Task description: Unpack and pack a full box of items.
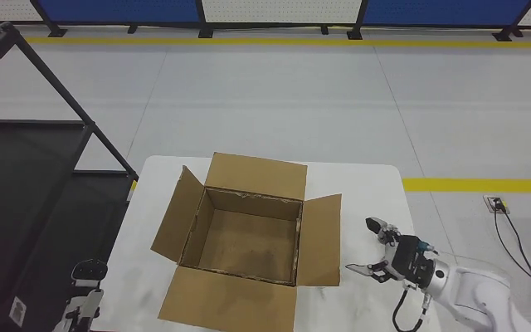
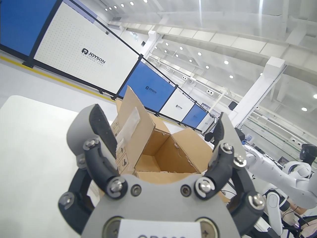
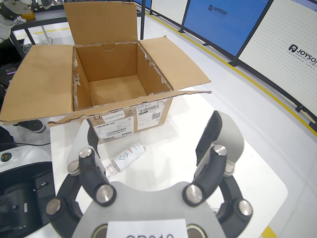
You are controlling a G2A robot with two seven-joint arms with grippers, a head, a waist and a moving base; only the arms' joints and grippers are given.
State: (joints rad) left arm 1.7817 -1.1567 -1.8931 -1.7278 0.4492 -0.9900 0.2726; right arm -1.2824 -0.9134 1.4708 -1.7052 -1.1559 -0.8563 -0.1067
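An open cardboard box [image 1: 249, 199] stands in the middle of the white table [image 1: 365, 191], all flaps spread, and its inside looks bare. The right wrist view shows the same box [image 3: 111, 63] with labels on its side. A small white tube [image 3: 127, 156] lies on the table against that side, under the overhanging flap. My right gripper [image 1: 371, 246] is open to the right of the box, well above the table, holding nothing; in its own view the right gripper [image 3: 154, 125] faces the tube. My left gripper [image 2: 159, 115] is open and holds nothing, with the box [image 2: 158, 149] just beyond it.
A black rack [image 1: 50, 183] stands left of the table. Blue and white barrier panels [image 3: 218, 11] line the far floor behind a yellow line [image 1: 465, 184]. Another white robot [image 2: 284, 174] stands beyond the box in the left wrist view. Bare tabletop lies right of the box.
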